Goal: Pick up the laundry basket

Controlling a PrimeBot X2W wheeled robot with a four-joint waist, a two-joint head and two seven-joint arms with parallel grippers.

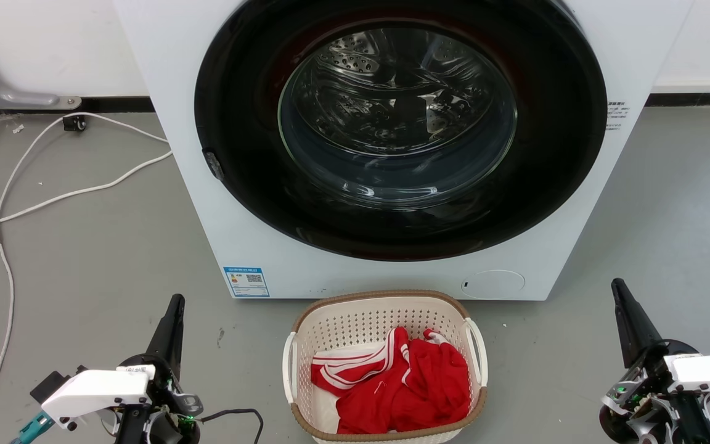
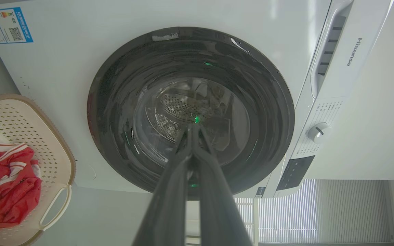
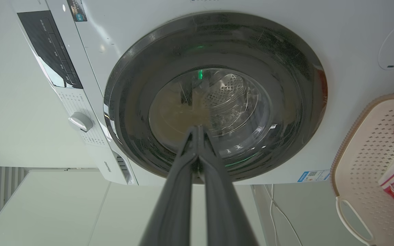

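Laundry basket (image 1: 355,320) of red clothes (image 1: 416,382) sits before washer (image 1: 232,246); left hand (image 1: 175,302), right hand (image 1: 617,287) closed, empty.

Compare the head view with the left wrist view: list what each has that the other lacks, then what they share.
Head view adds: the right gripper and a white cable trailing over the floor. Left wrist view adds: the washer top's control dial, its dark panel and window blinds. Shared: the washer's round door, the laundry basket with red clothes inside, the blue label, and the left gripper, fingers together.
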